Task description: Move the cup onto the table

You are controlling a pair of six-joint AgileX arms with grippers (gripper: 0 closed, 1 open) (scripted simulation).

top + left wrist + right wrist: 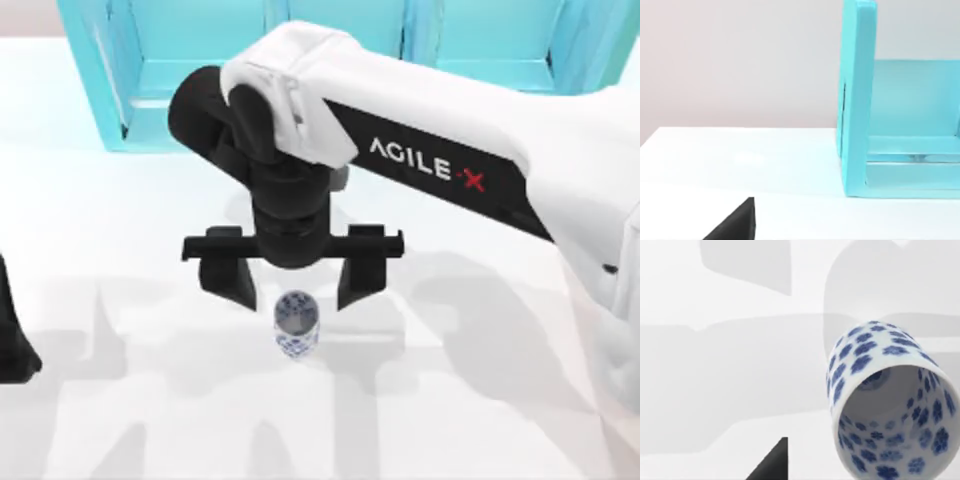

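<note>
The jaws of the right gripper [293, 285] are seen spread wide apart in the top view, clamped on nothing, with the cup [296, 325] standing upright just below the gap between them, apart from both fingers. The cup rests on the table [120, 400], in front of the light-blue shelf cabinet [150, 60] at the back. The left arm [12, 340] is parked at the table's left edge.

In the left wrist view, the side wall of the shelf cabinet [857, 100] and a stretch of the white table [740, 160] are shown, with a dark finger tip [737, 222] at the frame's edge; whether the left gripper's jaws are apart or together cannot be told.

In the right wrist view, the cup [885, 405] is seen from above, its open mouth and blue-flowered wall in plain sight, standing on the table [715, 365]. One dark fingertip [772, 462] is visible beside it, not touching.

The cup is judged to be already set down, so the step in hand is taken to be the release and retreat. It would be done well if the fingers were kept wide and the gripper were lifted straight up and clear before any sideways travel, so that the narrow cup is not brushed and tipped.
</note>
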